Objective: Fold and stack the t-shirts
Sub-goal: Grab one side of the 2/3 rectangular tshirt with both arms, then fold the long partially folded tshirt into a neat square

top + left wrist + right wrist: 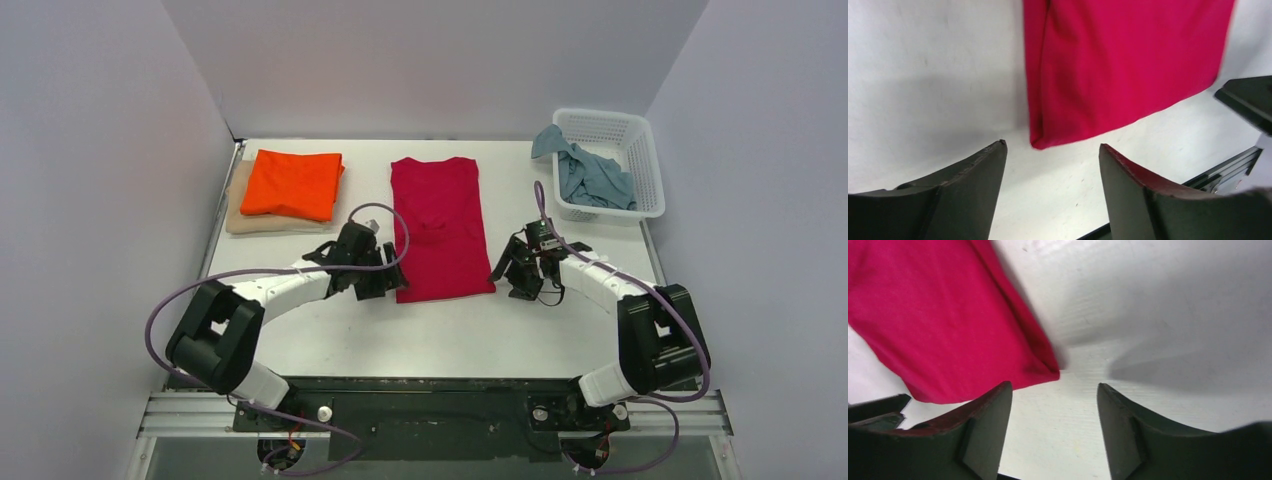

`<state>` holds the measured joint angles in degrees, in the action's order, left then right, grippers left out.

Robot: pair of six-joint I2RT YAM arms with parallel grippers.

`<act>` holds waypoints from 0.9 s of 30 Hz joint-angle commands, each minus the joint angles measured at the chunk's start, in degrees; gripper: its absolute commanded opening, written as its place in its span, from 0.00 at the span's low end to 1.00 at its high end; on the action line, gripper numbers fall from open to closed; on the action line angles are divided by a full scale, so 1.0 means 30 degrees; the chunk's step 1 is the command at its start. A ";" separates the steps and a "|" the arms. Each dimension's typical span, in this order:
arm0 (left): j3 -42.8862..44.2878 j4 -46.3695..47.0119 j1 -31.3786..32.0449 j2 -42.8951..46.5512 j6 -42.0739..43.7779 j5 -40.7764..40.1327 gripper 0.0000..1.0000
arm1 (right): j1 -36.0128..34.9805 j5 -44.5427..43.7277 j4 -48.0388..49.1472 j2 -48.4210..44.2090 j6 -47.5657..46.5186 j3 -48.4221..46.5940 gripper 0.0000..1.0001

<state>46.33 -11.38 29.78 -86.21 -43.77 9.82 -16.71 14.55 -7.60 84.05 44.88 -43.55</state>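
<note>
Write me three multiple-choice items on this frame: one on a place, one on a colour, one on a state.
1. Where is the grey-blue shirt?
A. spread flat at the centre
B. in the basket, partly over its rim
C. hanging from a gripper

2. What colour is the shirt lying on the beige shirt?
A. red
B. orange
C. white

3. How do the left gripper and the right gripper stand?
A. both open and empty
B. both shut on cloth
C. one open, one shut

Answers:
1. B: it lies crumpled in the basket at the far right.
2. B: the folded orange shirt covers most of the beige one.
3. A: each wrist view shows fingers apart with nothing between them, beside the near corners of the red shirt.
</note>
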 commanded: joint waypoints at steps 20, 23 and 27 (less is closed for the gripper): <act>-0.0184 0.1444 0.1493 -0.4037 -0.1094 -0.0406 0.00 | -0.0453 0.1272 0.2342 0.3073 0.0786 0.0815 0.02; -0.0451 0.1271 0.1576 -0.3129 -0.1059 -0.0237 0.00 | -0.0623 0.1331 0.2234 0.2027 0.0829 0.1505 0.00; -0.1619 -0.0148 0.2392 -0.0397 -0.1400 -0.0799 0.00 | -0.1232 0.1776 -0.0009 -0.0853 0.0491 0.2721 0.00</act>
<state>45.17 -4.34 34.39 -94.52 -48.31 10.81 -18.17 19.11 1.50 89.49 47.37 -39.70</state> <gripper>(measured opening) 0.028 0.010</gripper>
